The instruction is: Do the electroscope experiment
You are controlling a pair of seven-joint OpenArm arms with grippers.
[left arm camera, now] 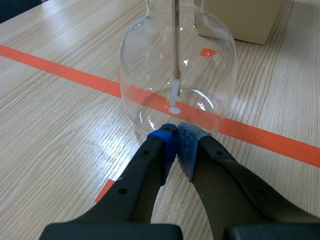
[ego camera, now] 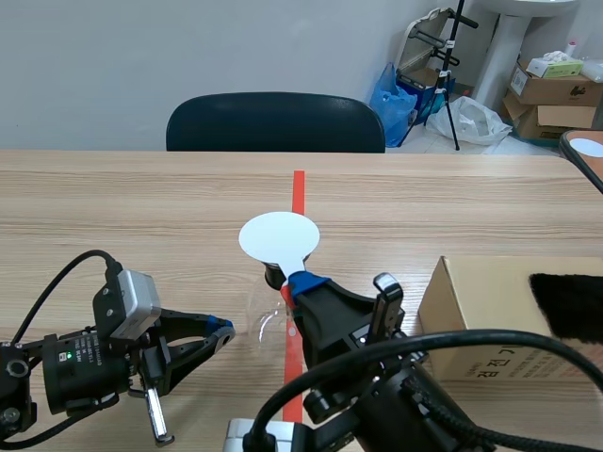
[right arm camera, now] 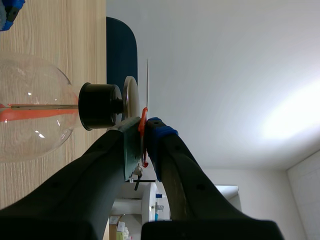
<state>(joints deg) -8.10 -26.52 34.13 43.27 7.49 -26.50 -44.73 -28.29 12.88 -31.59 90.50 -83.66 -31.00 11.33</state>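
The electroscope, a clear glass flask (ego camera: 268, 320) with a black stopper (right arm camera: 100, 106) and a grey metal top plate (right arm camera: 131, 97), stands on the red tape line mid-table. Inside it a rod ends in a small foil leaf (left arm camera: 174, 92). A white disc (ego camera: 279, 237) on an orange handle (right arm camera: 143, 124) hovers just above the top plate, seen edge-on in the right wrist view. My right gripper (ego camera: 294, 282) is shut on that handle. On the table beside the flask's base (left arm camera: 175, 70) lies my left gripper (left arm camera: 176, 134), shut with nothing in it.
A cardboard box (ego camera: 490, 320) sits at the right with a black fur piece (ego camera: 568, 306) on top. A dark chair back (ego camera: 275, 122) stands beyond the table's far edge. Boxes and bags are on the floor at the back right.
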